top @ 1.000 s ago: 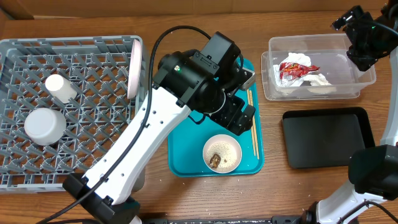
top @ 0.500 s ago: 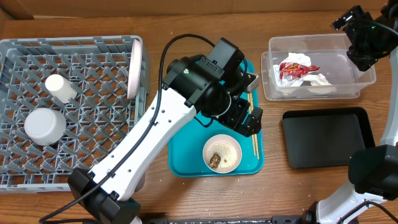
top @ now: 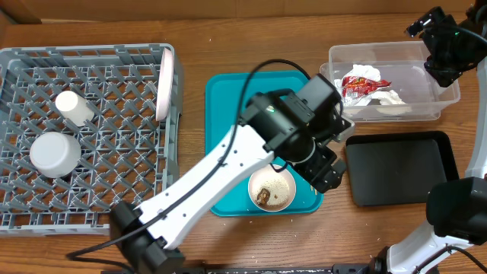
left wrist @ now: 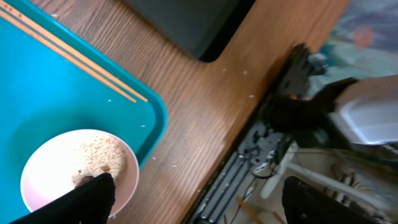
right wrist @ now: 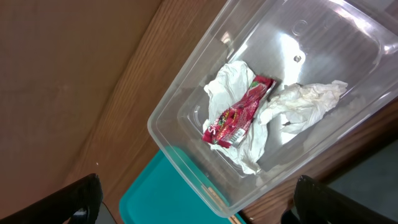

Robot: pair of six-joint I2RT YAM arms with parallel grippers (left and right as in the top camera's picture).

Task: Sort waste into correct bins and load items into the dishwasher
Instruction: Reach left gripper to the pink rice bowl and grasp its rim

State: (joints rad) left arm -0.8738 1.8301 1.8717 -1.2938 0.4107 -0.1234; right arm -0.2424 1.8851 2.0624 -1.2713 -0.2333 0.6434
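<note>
A white bowl point(top: 272, 190) holding rice grains point(left wrist: 99, 152) and a brown food lump point(left wrist: 84, 178) sits at the front of the teal tray point(top: 228, 114). The chopsticks point(left wrist: 68, 53) lie along the tray's right side. My left gripper point(top: 329, 173) point(left wrist: 199, 208) is open and empty, hovering just right of the bowl over the tray's corner. The clear tub point(top: 449, 95) holds the red wrapper point(right wrist: 239, 112) and white tissue point(right wrist: 305, 102). My right gripper point(top: 443, 61) point(right wrist: 199, 211) is open and empty above the tub. The black tray point(top: 399, 167) is empty.
The grey dish rack point(top: 99, 190) at the left holds an upright white plate point(top: 163, 84), a small white cup point(top: 74, 106) and an upturned white bowl point(top: 55, 152). The left arm spans the teal tray diagonally. The table's front edge is close by the left gripper.
My left arm has swung right and forward, from over the tray's middle to its front right corner, uncovering the tray's back part. The right arm has not moved.
</note>
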